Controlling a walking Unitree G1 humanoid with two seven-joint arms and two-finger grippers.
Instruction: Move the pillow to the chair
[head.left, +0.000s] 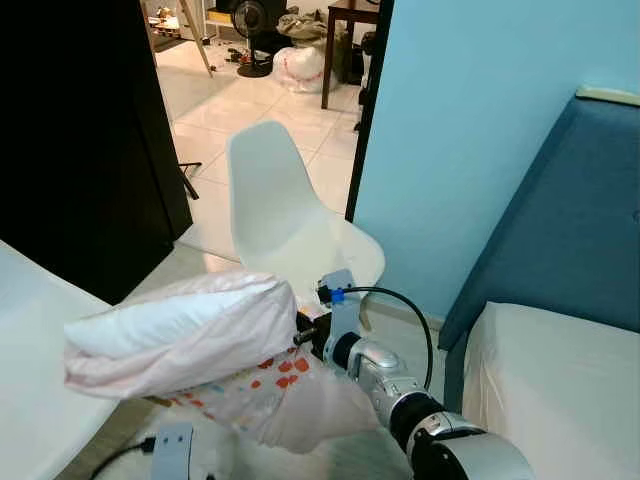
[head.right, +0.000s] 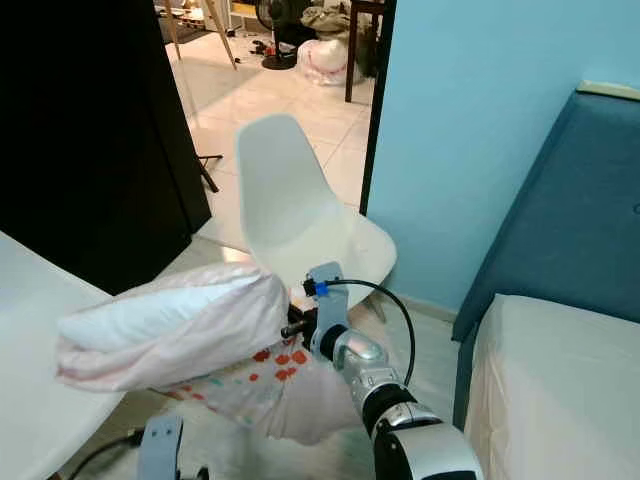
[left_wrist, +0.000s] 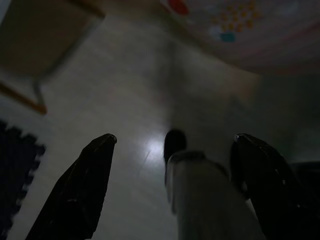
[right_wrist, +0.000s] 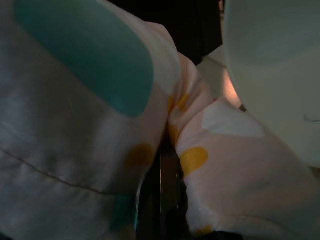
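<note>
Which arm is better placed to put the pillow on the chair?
Right. The right gripper is already shut on the pillow, holding it up just short of the white chair straight ahead. The left gripper is open with its fingers pointing down at the floor, holding nothing.

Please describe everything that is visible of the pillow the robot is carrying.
The pillow is soft and plump, in a pale pink cotton-like case; its underside shows a print of red, yellow and teal spots. It is folded or bunched, lying roughly level, in the air in front of the white chair and not touching it. The right end effector pinches the fabric at the pillow's right end, where the cloth gathers around its fingers. The left end effector hangs open below the pillow, above the floor, holding nothing.
</note>
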